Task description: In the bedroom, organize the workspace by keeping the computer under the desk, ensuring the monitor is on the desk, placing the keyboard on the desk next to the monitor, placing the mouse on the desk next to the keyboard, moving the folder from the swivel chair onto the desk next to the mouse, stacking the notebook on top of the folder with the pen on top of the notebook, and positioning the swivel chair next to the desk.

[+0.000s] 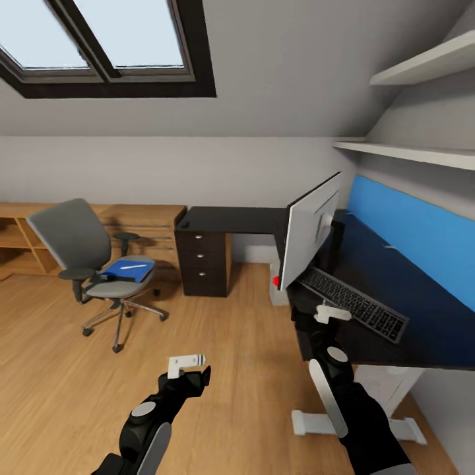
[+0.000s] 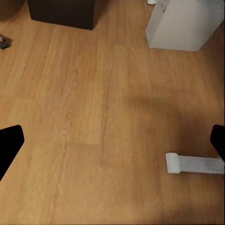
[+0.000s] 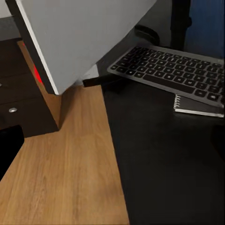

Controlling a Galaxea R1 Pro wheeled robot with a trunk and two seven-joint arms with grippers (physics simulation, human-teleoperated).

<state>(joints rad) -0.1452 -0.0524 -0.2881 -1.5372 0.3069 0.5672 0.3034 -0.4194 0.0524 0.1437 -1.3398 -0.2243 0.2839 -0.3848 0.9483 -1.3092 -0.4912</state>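
Observation:
The grey swivel chair [image 1: 72, 247] stands on the floor at the left, away from the desk [image 1: 422, 330]. On its seat lies the blue folder [image 1: 125, 270] with the white pen [image 1: 134, 266] on top. The monitor [image 1: 310, 231] stands on the desk's near edge, its pale back toward me. Behind it lies the keyboard [image 1: 353, 303] [image 3: 168, 68], with the notebook [image 3: 197, 105] beside it. My right gripper [image 1: 333, 313] [image 3: 112, 145] hovers open at the desk's edge, below the monitor. Over bare floor, my left gripper [image 1: 189, 364] [image 2: 112, 140] is open. The computer [image 2: 185, 23] stands on the floor.
A black three-drawer unit [image 1: 201, 260] stands under the desk's far wing. A low oak dresser [image 1: 20, 241] runs along the back wall behind the chair. The desk's white foot [image 1: 316, 422] [image 2: 194, 164] lies on the floor near my arms. Shelves [image 1: 422, 152] hang above the desk.

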